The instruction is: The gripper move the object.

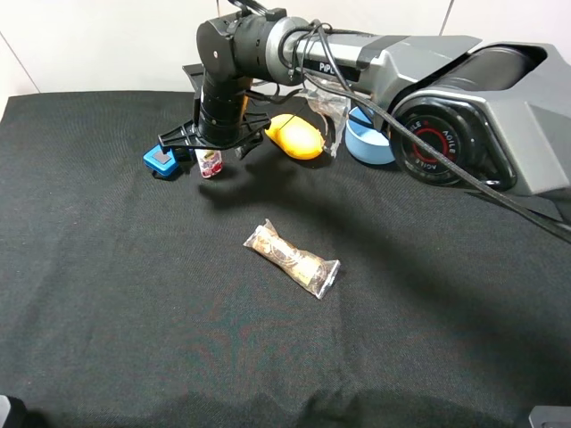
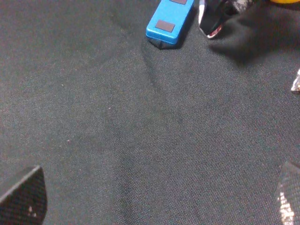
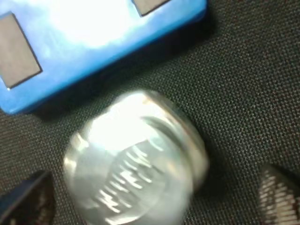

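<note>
The small clear bottle (image 1: 210, 163) with a white cap and a red label stands upright on the black cloth, next to a blue block (image 1: 160, 160). My right gripper (image 1: 214, 150) reaches across from the right and hangs right over the bottle, fingers splayed on either side. In the right wrist view the blurred bottle cap (image 3: 136, 159) lies between the two fingertips (image 3: 28, 199), with a gap on each side, so the gripper (image 3: 154, 199) is open. My left gripper (image 2: 157, 199) is open and empty over bare cloth, far from the bottle (image 2: 211, 26).
A clear-wrapped brown snack bar (image 1: 292, 259) lies mid-table. A yellow object (image 1: 297, 136), a crumpled clear wrapper (image 1: 328, 109) and a blue bowl (image 1: 368, 141) sit behind the bottle on the right. The blue block (image 2: 169, 21) shows in both wrist views (image 3: 93, 42).
</note>
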You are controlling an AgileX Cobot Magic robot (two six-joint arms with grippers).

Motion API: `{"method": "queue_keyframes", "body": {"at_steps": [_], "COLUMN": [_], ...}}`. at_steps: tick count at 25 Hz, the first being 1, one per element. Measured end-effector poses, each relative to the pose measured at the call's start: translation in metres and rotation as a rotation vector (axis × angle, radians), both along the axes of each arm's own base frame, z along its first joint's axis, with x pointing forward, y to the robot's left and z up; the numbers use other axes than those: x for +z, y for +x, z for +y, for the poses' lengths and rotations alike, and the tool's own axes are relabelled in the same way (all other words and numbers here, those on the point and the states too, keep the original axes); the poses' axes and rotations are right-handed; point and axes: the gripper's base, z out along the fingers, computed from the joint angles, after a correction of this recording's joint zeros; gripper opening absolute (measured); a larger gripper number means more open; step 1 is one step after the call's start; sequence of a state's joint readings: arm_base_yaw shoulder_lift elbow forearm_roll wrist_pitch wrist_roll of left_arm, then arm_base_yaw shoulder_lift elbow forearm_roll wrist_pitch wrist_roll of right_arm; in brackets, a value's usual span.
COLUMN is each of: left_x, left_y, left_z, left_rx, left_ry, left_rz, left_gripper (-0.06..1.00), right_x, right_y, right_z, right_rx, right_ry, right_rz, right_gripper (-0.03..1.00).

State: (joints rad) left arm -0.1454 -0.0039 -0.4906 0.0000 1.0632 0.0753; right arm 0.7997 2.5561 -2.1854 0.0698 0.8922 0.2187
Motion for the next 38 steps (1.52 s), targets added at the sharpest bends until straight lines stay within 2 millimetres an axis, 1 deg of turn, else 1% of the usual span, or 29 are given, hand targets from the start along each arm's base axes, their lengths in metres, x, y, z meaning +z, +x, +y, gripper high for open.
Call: {"method": "queue_keyframes", "body": {"at_steps": [2, 8, 11, 26, 34, 38], "left_x": [0.0, 0.0, 0.0, 0.0, 0.0, 0.0], "left_y": [0.0, 0.0, 0.0, 0.0, 0.0, 0.0], "left_z": [0.0, 0.0, 0.0, 0.0, 0.0, 0.0], "left_rx": [0.0, 0.0, 0.0, 0.0, 0.0, 0.0], "left_ry": [0.0, 0.0, 0.0, 0.0, 0.0, 0.0], "left_rz": [0.0, 0.0, 0.0, 0.0, 0.0, 0.0], "left_gripper": [0.97, 0.97, 0.97, 0.97, 0.97, 0.97], "right_x": [0.0, 0.0, 0.005, 0.062, 0.083, 0.104], "right_y": [0.0, 0.0, 0.0, -0.013, -0.023, -0.025], "right_z": [0.0, 0.0, 0.0, -0.012, -0.022, -0.027], "right_rx": [0.0, 0.0, 0.003, 0.097, 0.16, 0.18], "right_ry": [0.0, 0.0, 0.001, -0.052, -0.119, -0.103], "right_rz": [0.0, 0.0, -0.002, 0.007, 0.054, 0.027], "right_gripper": [0.68, 0.69, 0.69, 0.69, 0.69, 0.69]}}
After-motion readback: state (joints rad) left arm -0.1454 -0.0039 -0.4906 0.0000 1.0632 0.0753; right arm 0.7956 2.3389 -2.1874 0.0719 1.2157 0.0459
